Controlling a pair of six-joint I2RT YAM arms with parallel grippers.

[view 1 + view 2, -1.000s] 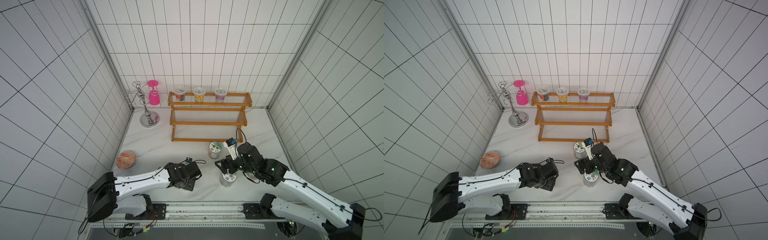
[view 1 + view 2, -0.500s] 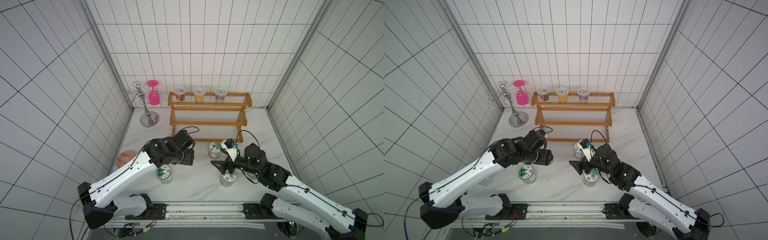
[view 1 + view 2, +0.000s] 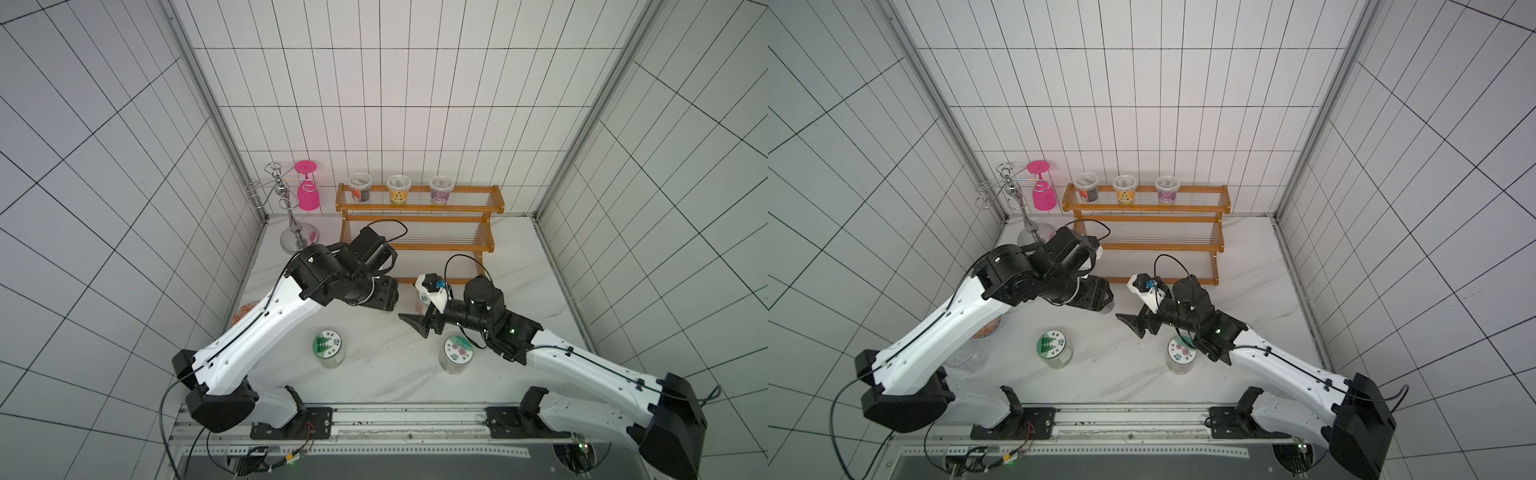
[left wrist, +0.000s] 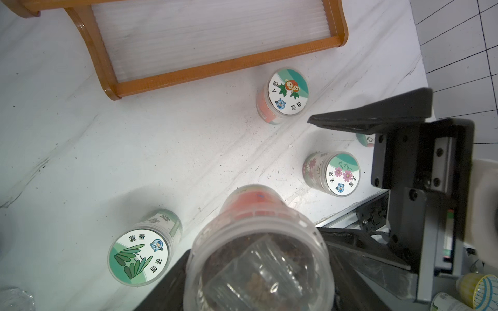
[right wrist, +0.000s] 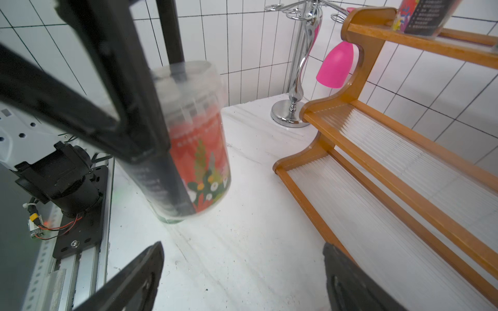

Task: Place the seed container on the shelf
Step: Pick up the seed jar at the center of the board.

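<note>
My left gripper [image 4: 258, 272] is shut on the seed container [image 4: 256, 242], a clear plastic jar with a red flowered label, held above the table. In the right wrist view the seed container [image 5: 199, 150] hangs upright between black fingers, in front of the shelf [image 5: 377, 161]. In both top views the left gripper [image 3: 384, 296] [image 3: 1100, 297] hovers off the left front corner of the orange-brown shelf [image 3: 419, 249] [image 3: 1150, 249] and hides the jar. My right gripper [image 3: 420, 326] [image 3: 1136, 324] [image 5: 242, 250] stands open and empty, just right of it.
A green-leaf-lid jar [image 3: 328, 348] and a flower-lid jar [image 3: 457, 353] stand near the table's front. Another jar [image 4: 285, 94] stands by the shelf's lowest tier. Three jars [image 3: 398, 193] line the top tier. A chrome stand [image 3: 297, 237] with a pink glass [image 3: 307, 195] is at the back left.
My left arm has risen from the table's front and swung toward the shelf with the container, uncovering the green-lid jar. My right gripper has opened wider and drawn off the flower-lid jar.
</note>
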